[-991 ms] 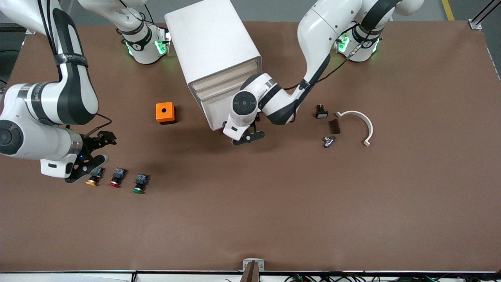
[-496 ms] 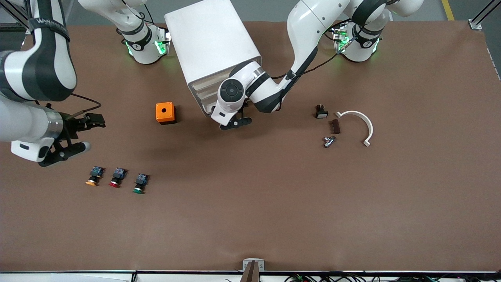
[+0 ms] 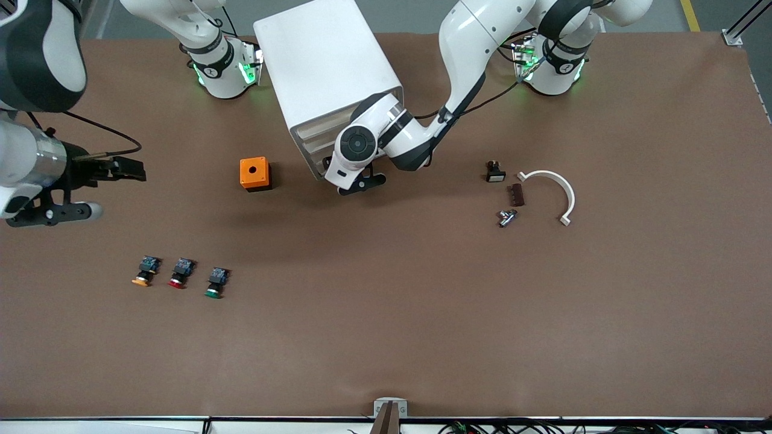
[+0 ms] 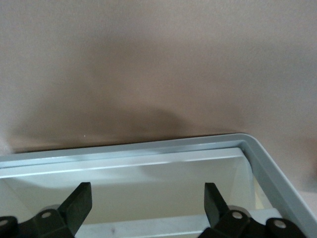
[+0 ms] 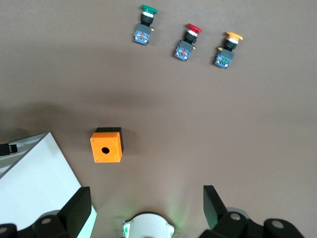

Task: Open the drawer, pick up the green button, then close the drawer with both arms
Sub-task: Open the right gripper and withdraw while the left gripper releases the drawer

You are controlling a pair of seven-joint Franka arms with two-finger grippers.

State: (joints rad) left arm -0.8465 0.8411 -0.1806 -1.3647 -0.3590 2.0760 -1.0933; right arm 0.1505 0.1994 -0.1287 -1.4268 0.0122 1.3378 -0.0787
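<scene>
The white cabinet [image 3: 329,66] stands between the two bases, and its cream drawer [image 3: 310,144] fronts sit flush. My left gripper [image 3: 362,183] is open right in front of the lowest drawer [image 4: 148,191], with nothing between its fingers. The green-capped button [image 3: 215,283] lies on the table nearer the front camera, in a row with a red-capped one [image 3: 180,273] and an orange-capped one [image 3: 143,272]. In the right wrist view the green button [image 5: 145,23] lies free. My right gripper [image 3: 117,193] hangs open and empty over the right arm's end of the table, apart from the row.
An orange box [image 3: 255,173] with a hole on top sits beside the cabinet, toward the right arm's end. Toward the left arm's end lie a white curved bracket [image 3: 552,191], a small black part [image 3: 494,172], a brown block [image 3: 515,194] and a metal piece [image 3: 506,217].
My right gripper has lifted away from the orange-capped button toward the table's end. My left gripper has moved in against the cabinet's front, and the lowest drawer, which stuck out, has gone in.
</scene>
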